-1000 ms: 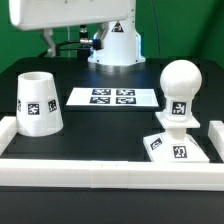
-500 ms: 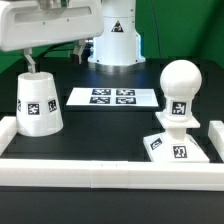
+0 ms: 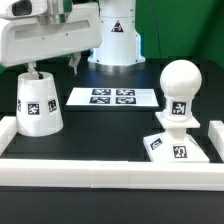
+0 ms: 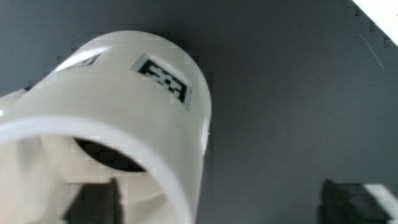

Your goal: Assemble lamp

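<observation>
Your gripper (image 3: 33, 68) sits at the rim of the shade, on a black table before a green backdrop.

Beneath you, the black matte tabletop (image 3: 100, 135) runs to a white rail (image 3: 100, 172). The large tapered white plastic shade (image 3: 38, 104) stands mouth-up directly under your fingers (image 4: 98, 200), which straddle its wall, one inside, parted and not visibly clamping. Well off to the exterior view's right, the rounded white bulb (image 3: 181, 85) stands upright on the flat square base (image 3: 178, 148). The marker board (image 3: 113, 97) lies between.
</observation>
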Controlling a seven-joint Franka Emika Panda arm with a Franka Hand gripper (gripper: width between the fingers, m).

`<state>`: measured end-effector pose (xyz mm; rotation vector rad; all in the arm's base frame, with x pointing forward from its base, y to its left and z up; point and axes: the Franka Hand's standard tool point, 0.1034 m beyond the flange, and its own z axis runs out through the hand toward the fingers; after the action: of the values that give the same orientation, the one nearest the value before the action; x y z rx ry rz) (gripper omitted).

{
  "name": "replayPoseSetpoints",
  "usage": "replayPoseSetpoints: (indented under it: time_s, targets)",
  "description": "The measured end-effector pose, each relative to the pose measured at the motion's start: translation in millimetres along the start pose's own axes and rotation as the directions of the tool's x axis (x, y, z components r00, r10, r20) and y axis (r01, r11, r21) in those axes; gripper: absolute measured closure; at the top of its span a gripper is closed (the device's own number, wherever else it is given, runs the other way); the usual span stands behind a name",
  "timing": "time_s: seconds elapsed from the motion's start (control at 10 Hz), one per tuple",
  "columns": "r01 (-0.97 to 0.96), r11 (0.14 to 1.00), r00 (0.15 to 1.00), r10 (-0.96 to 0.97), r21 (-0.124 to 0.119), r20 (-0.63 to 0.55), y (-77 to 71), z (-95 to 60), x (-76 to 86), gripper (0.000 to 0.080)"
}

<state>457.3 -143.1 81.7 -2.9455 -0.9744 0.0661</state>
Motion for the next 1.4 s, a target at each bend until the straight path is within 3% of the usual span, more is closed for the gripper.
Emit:
replayPoseSetpoints:
  time_s: [0.1, 0.2, 0.3, 0.4, 0.5, 0.9, 1.0, 1.2, 1.4]
  targets:
    - [0.0, 1.0, 1.0, 0.0, 0.003, 0.003, -0.6, 1.8, -0.6, 0.036]
    - [0.0, 1.0, 1.0, 0.0, 0.003, 0.003, -0.6, 1.8, -0.6, 0.0546]
    - [0.001, 1.0, 1.0, -0.001, 0.003, 0.003, -0.5, 1.6, -0.5, 0.0682]
    - [0.001, 1.0, 1.0, -0.001, 0.002, 0.003, -0.1, 1.2, -0.1, 0.0682]
    - [0.001, 1.0, 1.0, -0.001, 0.001, 0.001, 0.4, 0.1, 0.4, 0.0754]
    - [0.004, 1.0, 1.0, -0.004, 0.015, 0.009, -2.8, -0.5, 2.7, 0.0754]
    - [-0.042, 0.998, 0.999, 0.04, 0.049, 0.03, -13.4, -5.2, 11.8, 0.0754]
    - [-0.127, 0.986, 0.989, 0.118, 0.109, 0.086, -41.6, -28.4, 51.3, 0.0754]
    - [-0.176, 0.975, 0.979, 0.16, 0.134, 0.124, -55.7, -64.6, 102.3, 0.0754]
